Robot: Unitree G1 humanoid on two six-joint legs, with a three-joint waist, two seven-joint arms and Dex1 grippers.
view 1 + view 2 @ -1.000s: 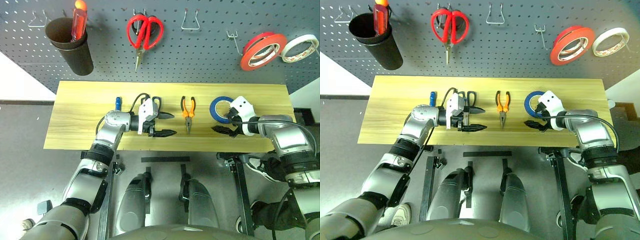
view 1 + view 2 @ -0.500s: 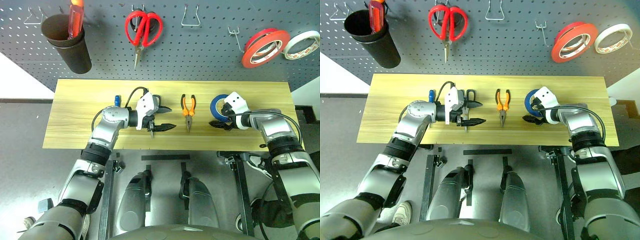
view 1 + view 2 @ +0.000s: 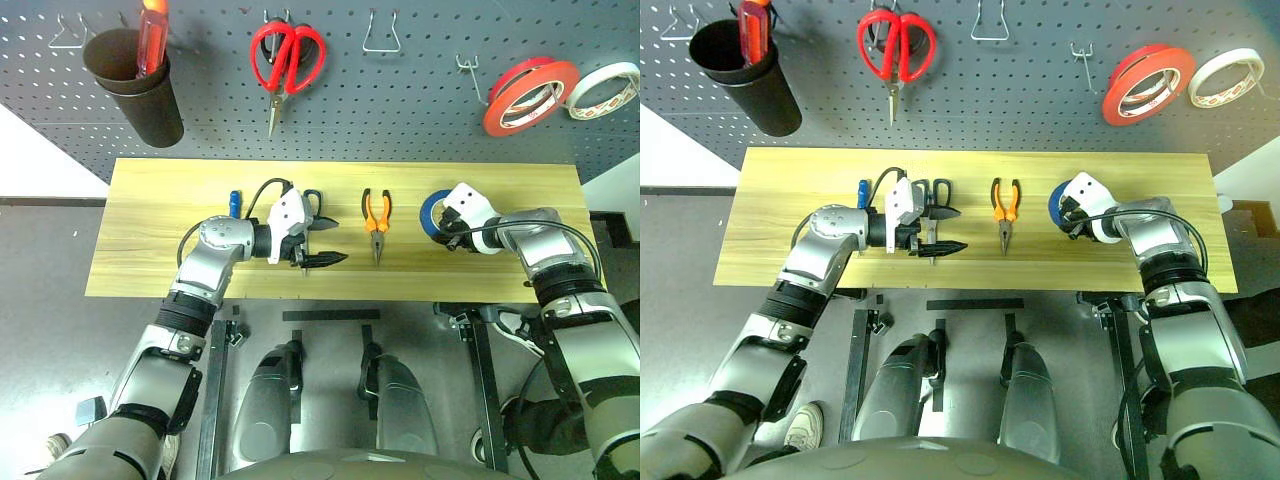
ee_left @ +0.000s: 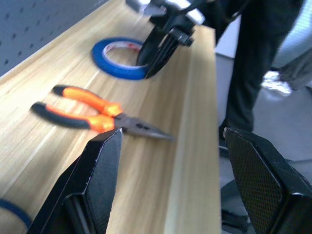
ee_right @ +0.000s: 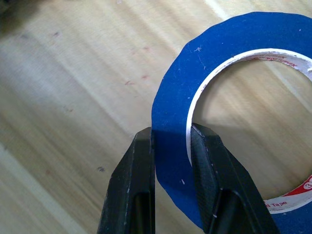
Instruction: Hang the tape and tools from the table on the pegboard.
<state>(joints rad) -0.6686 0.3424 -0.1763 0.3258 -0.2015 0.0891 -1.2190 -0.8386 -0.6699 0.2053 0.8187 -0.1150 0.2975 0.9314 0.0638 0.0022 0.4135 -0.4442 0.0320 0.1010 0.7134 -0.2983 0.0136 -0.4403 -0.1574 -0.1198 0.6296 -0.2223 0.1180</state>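
1. Now the right gripper (image 5: pixel 170 141) is pinched shut on the wall of the blue tape roll (image 5: pixel 253 112), one black finger (image 5: pixel 134 185) outside the ring and the other inside its white core; the roll lies flat on the desk (image 3: pixel 150 230).
2. From the head camera, the right arm reaches in from the desk's right end, its forearm angled toward the middle and its gripper tipped down onto the near left part of the tape (image 3: pixel 432 210).
3. Meanwhile the left gripper (image 3: pixel 322 240) hangs well above the desk with its jaws spread wide and nothing between them; the wrist is turned so the fingers point across the desk toward the right arm.
4. Directly behind the left gripper lie the dark-handled scissors (image 3: pixel 312 200), partly hidden by it, and the small blue-handled screwdriver (image 3: pixel 235 203) sits beside the left forearm.
5. Between the two grippers lie the orange-and-black pliers (image 3: pixel 376 222), nose toward the near edge, well apart from both.
6. On the pegboard (image 3: pixel 400 100) behind the desk, a black cup (image 3: pixel 140 85) at far left holds a red-and-yellow screwdriver (image 3: pixel 153 35); red scissors (image 3: pixel 287 58) hang next to it.
7. An open wire hook (image 3: pixel 381 35) hangs above the pliers, and another (image 3: pixel 468 72) stands left of the red tape roll (image 3: pixel 528 95) and white tape roll (image 3: pixel 605 85).
8. Bare wood runs along the desk's left end and its near edge.
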